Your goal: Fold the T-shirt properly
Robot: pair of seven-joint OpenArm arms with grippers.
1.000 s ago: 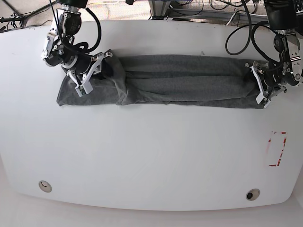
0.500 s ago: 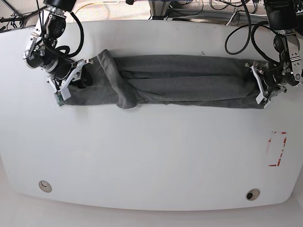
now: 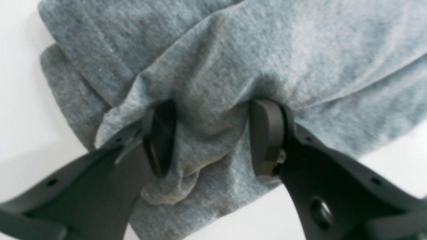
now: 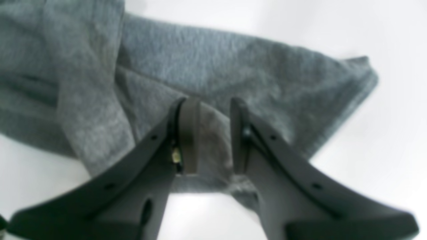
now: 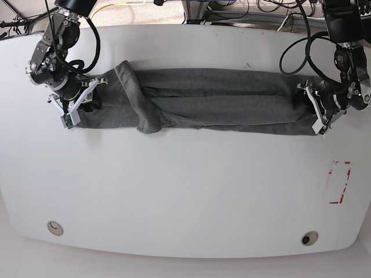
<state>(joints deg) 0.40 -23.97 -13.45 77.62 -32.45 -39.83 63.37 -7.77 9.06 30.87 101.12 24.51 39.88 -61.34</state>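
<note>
The dark grey T-shirt (image 5: 214, 99) lies pulled into a long, narrow, folded band across the far half of the white table (image 5: 185, 191). My right gripper (image 5: 78, 106) is at the band's left end. In the right wrist view the right gripper (image 4: 211, 111) is shut on a pinch of the T-shirt (image 4: 233, 73) near its edge. My left gripper (image 5: 313, 109) is at the band's right end. In the left wrist view the left gripper (image 3: 212, 116) stands wider, shut on a thick bunch of the T-shirt (image 3: 267, 50), with creases running out from both pads.
A red-outlined rectangle (image 5: 339, 182) is marked on the table at the right. Two round fittings (image 5: 55, 227) (image 5: 309, 238) sit near the front edge. Cables (image 5: 249, 8) run behind the table's far edge.
My right gripper has moved left and slightly toward the front, drawing the shirt's left end out. The diagonal fold has shifted left with it. The left gripper has barely moved.
</note>
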